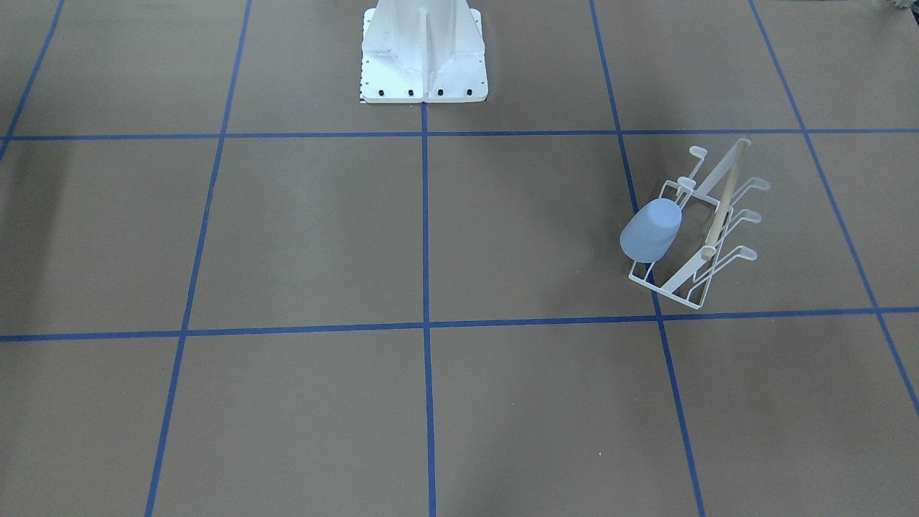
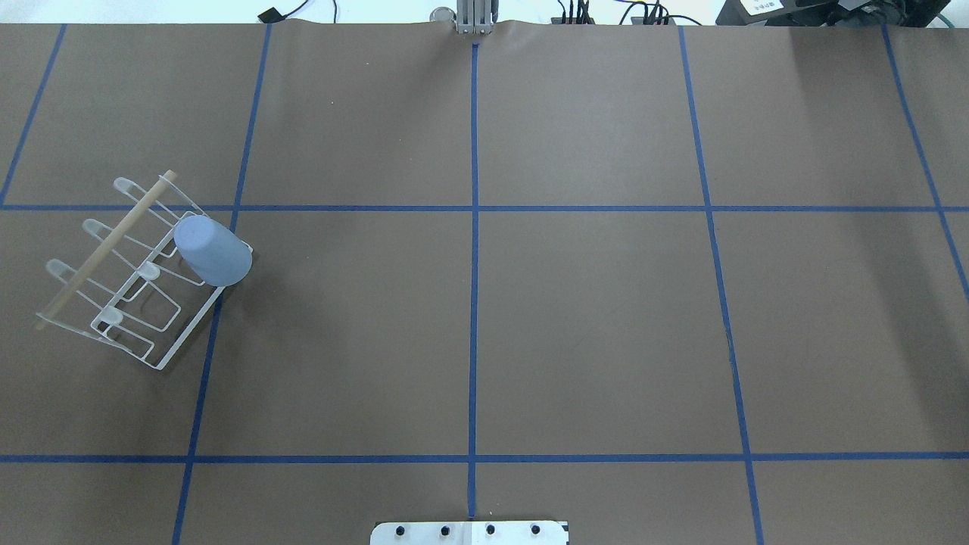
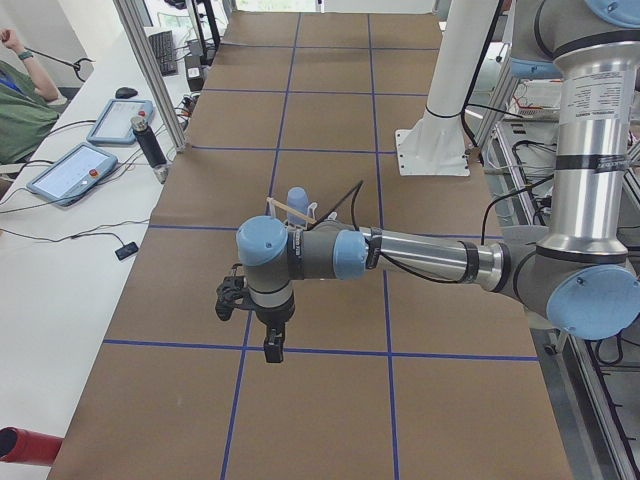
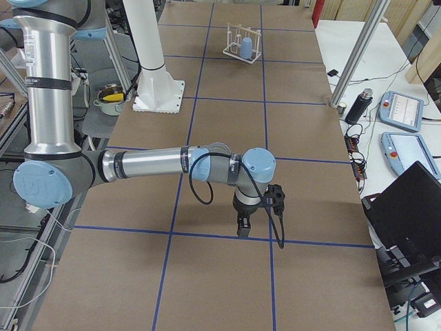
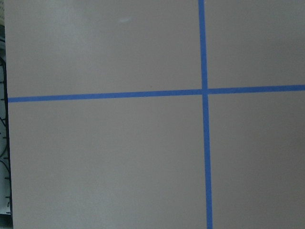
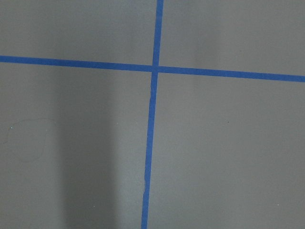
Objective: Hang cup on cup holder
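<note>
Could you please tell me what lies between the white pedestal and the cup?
Only bare brown table crossed by blue tape lines lies between the pedestal and the cup on the cup holder; the front-facing view shows it.

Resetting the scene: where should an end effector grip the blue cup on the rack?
Probably grip the cup by its side walls near the closed base, coming from above on the side away from the wooden rod. It hangs inverted and tilted on the cup holder, so only its outside is free.
</note>
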Tool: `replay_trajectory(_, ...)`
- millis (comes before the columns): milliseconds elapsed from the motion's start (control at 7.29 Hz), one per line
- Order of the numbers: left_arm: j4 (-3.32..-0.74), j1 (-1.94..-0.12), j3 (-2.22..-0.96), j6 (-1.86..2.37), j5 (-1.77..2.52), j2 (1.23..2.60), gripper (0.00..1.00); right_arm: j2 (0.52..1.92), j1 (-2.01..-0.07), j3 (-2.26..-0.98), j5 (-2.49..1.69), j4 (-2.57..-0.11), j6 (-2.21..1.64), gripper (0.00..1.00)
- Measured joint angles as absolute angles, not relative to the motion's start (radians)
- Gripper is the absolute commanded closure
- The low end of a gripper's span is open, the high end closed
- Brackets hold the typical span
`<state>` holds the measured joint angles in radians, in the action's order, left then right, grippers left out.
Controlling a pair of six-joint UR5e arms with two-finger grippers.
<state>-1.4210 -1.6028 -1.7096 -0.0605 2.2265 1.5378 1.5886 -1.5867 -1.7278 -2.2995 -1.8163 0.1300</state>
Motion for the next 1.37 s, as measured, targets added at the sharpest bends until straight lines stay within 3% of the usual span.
replay_trajectory(1373, -1.433, -1.601, -1.698, -0.054, 2.408, 1.513, 0.02, 1.561, -1.585, -1.738, -2.34, -1.816, 0.09, 0.0)
